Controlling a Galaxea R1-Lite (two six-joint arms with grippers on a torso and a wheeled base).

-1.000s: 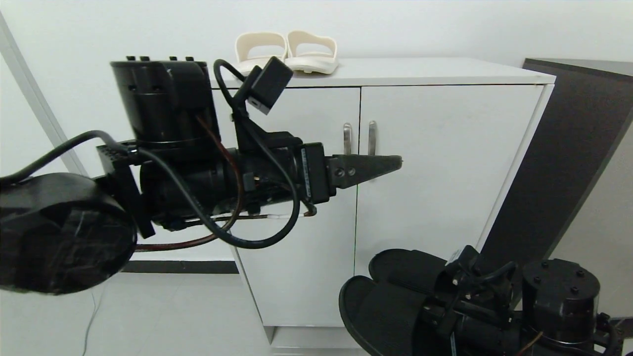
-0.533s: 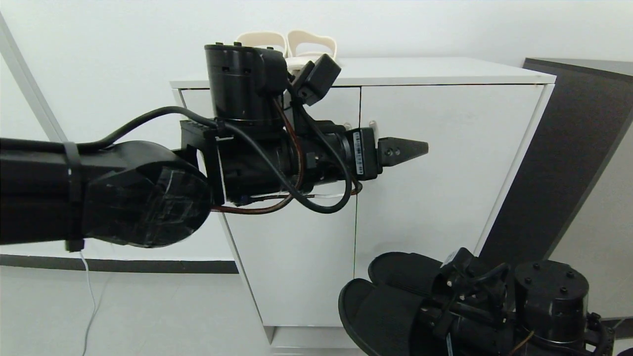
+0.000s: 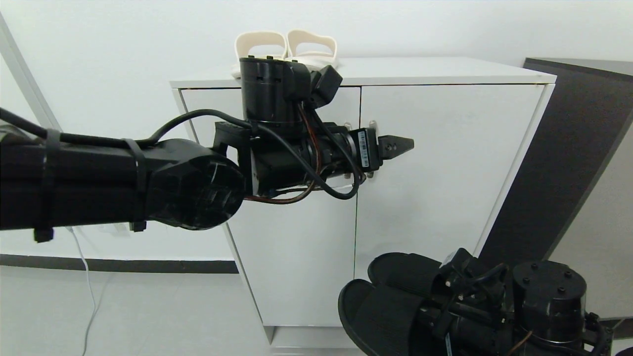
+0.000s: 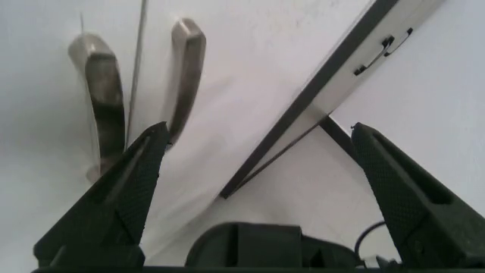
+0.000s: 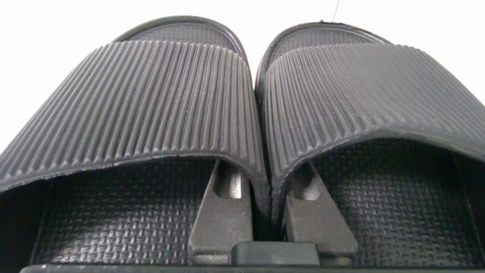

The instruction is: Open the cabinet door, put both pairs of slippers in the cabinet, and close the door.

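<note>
We see a white barcode label (image 3: 363, 148) on the left wrist; its print is too small to read. The left fingers (image 3: 395, 147) stand wide apart and hold nothing, level with the two metal handles (image 4: 186, 76) of the cabinet (image 3: 445, 148). One handle lies just inside one fingertip, the other outside it; we cannot tell whether they touch. Both doors (image 3: 292, 257) are closed. The right fingers (image 5: 223, 220) are clamped on the black slippers (image 5: 151, 98), pinching their two inner walls together, low in front of the right door. The cream slippers (image 3: 287, 44) rest side by side on the cabinet top.
</note>
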